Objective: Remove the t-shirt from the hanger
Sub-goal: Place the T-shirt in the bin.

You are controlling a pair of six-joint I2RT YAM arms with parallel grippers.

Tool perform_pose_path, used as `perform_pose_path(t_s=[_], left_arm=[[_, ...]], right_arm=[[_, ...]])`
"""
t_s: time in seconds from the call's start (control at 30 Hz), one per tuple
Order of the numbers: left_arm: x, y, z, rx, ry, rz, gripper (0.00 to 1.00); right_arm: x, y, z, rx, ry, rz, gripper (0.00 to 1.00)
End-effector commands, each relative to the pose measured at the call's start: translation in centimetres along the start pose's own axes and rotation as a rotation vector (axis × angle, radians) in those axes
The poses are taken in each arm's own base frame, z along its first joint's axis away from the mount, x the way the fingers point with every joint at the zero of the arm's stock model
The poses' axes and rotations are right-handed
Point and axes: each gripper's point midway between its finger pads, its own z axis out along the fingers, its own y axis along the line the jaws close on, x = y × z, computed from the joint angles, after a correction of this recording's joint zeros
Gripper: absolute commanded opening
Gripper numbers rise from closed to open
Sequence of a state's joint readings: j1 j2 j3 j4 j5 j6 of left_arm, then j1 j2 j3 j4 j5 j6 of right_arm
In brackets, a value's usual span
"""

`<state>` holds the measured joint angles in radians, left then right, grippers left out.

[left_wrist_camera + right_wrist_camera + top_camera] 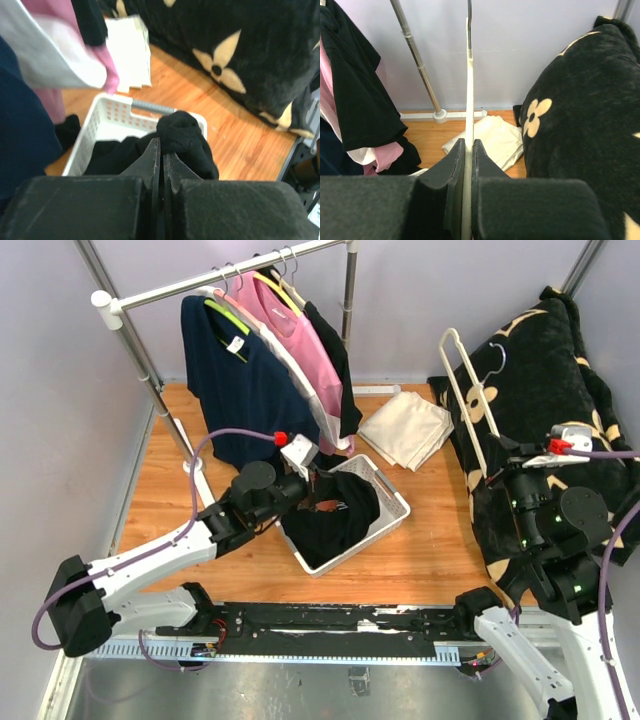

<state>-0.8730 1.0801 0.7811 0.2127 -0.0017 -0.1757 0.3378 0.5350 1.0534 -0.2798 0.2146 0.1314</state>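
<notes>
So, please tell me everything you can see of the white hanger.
The white hanger is bare and looks like plastic, with a thin metal hook. It stands up from the right gripper, whose jaws are shut on its lower end, beside the black flowered blanket, away from the clothes rail.

The black t-shirt (340,515) is off the hanger and lies crumpled in the white slatted basket (397,502) near the middle of the table. It stays inside the basket's near edge. One bunched fold of the cloth (182,135) is raised above the rest, pinched in the closed left gripper (161,152). The hanger (461,408) is white plastic with a metal hook and carries nothing. It stands tilted on end at the right, clamped edge-on in the closed right gripper (468,150), well apart from the shirt.
</notes>
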Motion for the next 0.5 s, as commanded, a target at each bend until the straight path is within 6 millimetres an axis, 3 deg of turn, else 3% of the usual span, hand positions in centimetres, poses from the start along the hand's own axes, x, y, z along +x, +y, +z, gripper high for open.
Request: perform_pose_path(t_s=[0.0,0.3,0.47], left_arm=[[3.7,-0.2,0.6,0.009,0.026,-0.055,0.01],[14.0,3.3,0.8,-0.198,0.295,-0.157,0.0],[18.1,5.0,0.2,-0.321,0.431,-0.141,0.01]], right_arm=[[-0.5,1.9,1.6,-0.078,-0.026,0.023,0.01],[-1.3,3.7,3.1,-0.15,-0.045,0.029,0.01],[-2.5,5.4,3.7,-0.233,-0.065,0.027,0.01]])
